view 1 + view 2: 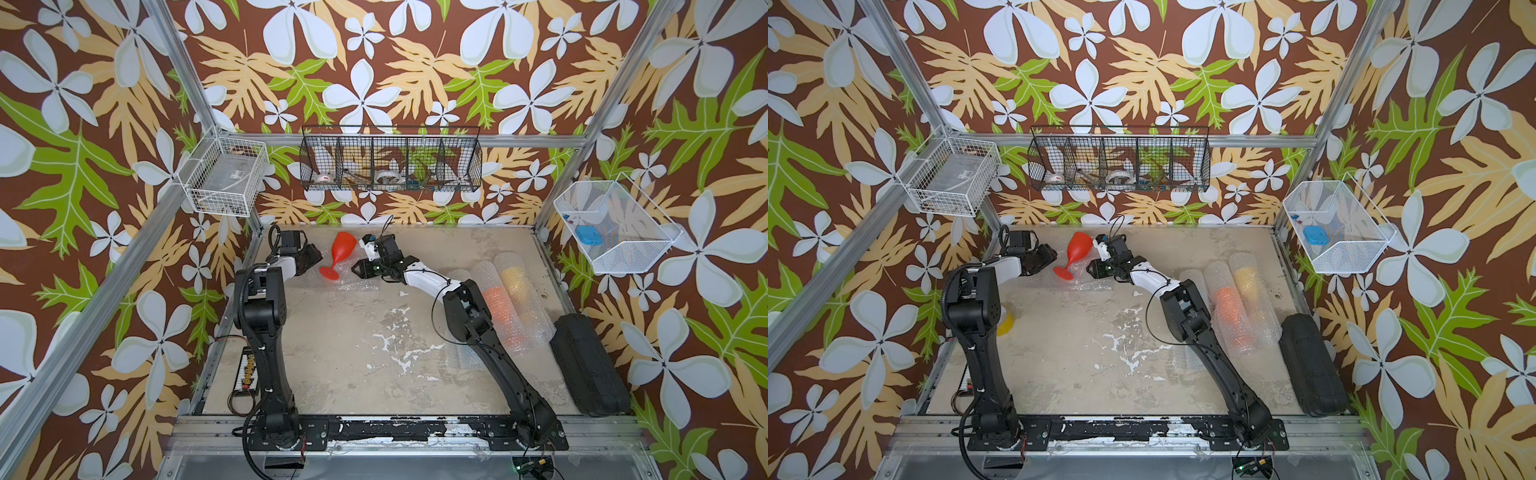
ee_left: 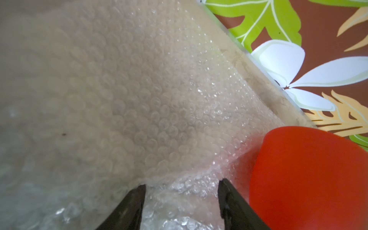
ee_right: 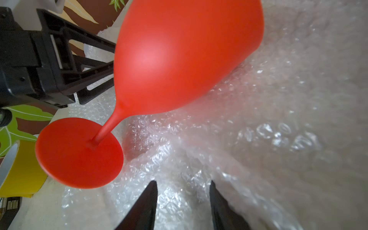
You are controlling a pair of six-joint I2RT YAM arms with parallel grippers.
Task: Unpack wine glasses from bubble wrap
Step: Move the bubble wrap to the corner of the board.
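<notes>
A red wine glass (image 1: 340, 249) lies unwrapped on its side on a flat sheet of bubble wrap (image 1: 353, 284) at the far middle of the table. My left gripper (image 1: 311, 255) is just left of the bowl, and my right gripper (image 1: 357, 270) is just right of the foot. In the left wrist view the left gripper (image 2: 182, 184) has bunched bubble wrap (image 2: 139, 99) between its part-closed jaws, beside the red bowl (image 2: 308, 179). My right gripper (image 3: 183, 184) is part open over a crumpled ridge of bubble wrap (image 3: 258, 119) below the glass (image 3: 179, 59). At the right lie rolled tubes holding an orange glass (image 1: 498, 303) and a yellow glass (image 1: 515, 278).
A black case (image 1: 590, 365) lies along the table's right edge. A yellowish tape roll (image 1: 1007, 322) sits behind the left arm. Wire baskets hang on the back wall (image 1: 390, 166) and both side walls. More wrap (image 1: 465, 353) lies partly under the right arm.
</notes>
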